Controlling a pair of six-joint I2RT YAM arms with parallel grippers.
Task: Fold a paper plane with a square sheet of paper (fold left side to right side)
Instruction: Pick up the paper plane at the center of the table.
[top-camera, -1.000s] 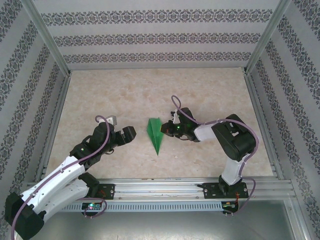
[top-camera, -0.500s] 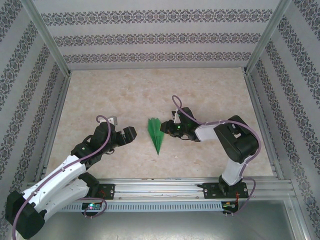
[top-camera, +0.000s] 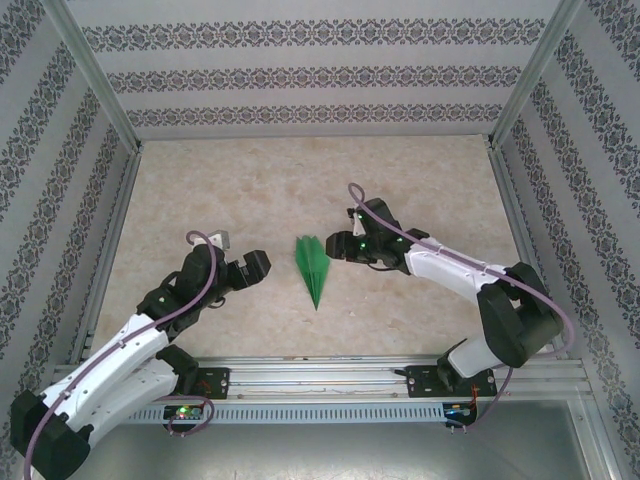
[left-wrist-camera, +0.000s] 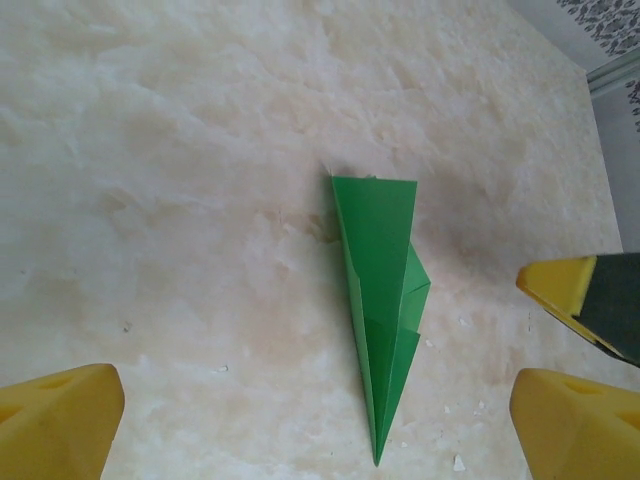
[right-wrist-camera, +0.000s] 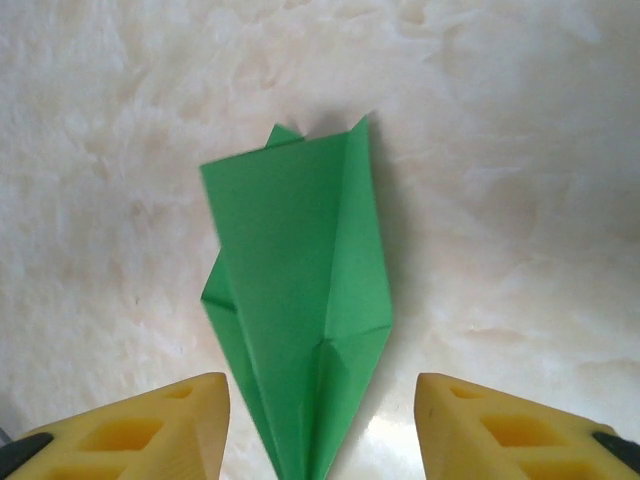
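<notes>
Paper plane (top-camera: 313, 268) lies flat on the table (top-camera: 250, 180), about mid-table, between the two arms. Slim green dart, pointed tip toward the near edge, wide end toward the far side. Creases and a small wing flap are clear in L wrist view (left-wrist-camera: 380, 300).

R gripper (top-camera: 336, 250) sits just right of the plane's far half. In my R wrist view (right-wrist-camera: 320, 425) the jaws are apart, with a yellow pad (right-wrist-camera: 130, 425) on each side of the plane (right-wrist-camera: 300, 300). Bare table shows on both sides, so it grips nothing.

L gripper (top-camera: 246, 262) is left of the plane, apart from it, no contact. Jaws spread wide in L wrist view (left-wrist-camera: 320, 430), pads (left-wrist-camera: 60, 420) at the frame corners, nothing between them but table and plane beyond.
</notes>
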